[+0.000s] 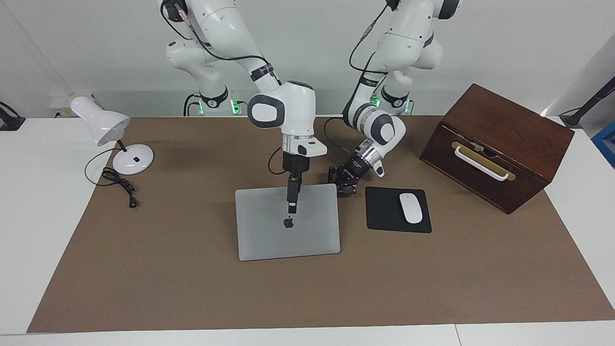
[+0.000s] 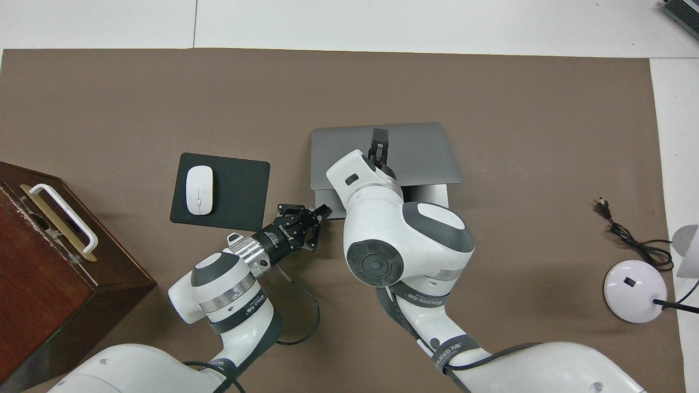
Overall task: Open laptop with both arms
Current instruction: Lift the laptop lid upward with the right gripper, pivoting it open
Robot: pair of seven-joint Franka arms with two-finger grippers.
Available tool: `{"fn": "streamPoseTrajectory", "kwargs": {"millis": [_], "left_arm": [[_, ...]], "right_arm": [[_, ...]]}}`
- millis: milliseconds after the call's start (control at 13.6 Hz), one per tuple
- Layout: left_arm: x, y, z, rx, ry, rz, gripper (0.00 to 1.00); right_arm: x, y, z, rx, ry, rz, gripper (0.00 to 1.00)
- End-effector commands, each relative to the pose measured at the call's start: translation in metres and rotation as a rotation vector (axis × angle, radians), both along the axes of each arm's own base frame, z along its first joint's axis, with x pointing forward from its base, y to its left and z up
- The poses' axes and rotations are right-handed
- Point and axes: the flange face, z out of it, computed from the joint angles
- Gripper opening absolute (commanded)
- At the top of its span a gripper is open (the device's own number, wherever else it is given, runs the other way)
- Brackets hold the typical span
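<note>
Lamp (image 1: 113,137), white, stands at the right arm's end of the brown mat (image 1: 168,288), its cord (image 1: 117,185) just beside it. Laptop (image 1: 287,226) lies mid-table, its lid raised slightly at the edge nearer the robots, base showing beneath in the overhead view. Right gripper (image 1: 291,207) points straight down on the lid, just above the logo; fingertips wide apart, holding nothing. Left gripper (image 1: 338,184) sits low at the laptop's corner nearer the robots, toward the left arm's end; closed, though whether it pinches the base cannot be told. Mouse (image 1: 411,208) rests on 1 black mouse pad (image 1: 384,211). Wooden box (image 1: 495,144) stands beside these.
</note>
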Motion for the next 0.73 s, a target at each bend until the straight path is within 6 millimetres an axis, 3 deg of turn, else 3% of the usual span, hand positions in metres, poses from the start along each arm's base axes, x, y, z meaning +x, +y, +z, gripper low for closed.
{"fn": "streamPoseTrajectory", "kwargs": {"millis": [0,661], "left_arm": [[0.002,0.005,-0.019,0.022,0.01,0.018,0.0],[0.002,0.005,-0.019,0.024,0.011,0.019,0.0]], "right_arm": [[0.009,-0.004,0.008,-0.009,-0.019,-0.025,1.0],[0.015,-0.001,0.023,-0.012,-0.041,-0.037,1.0]]}}
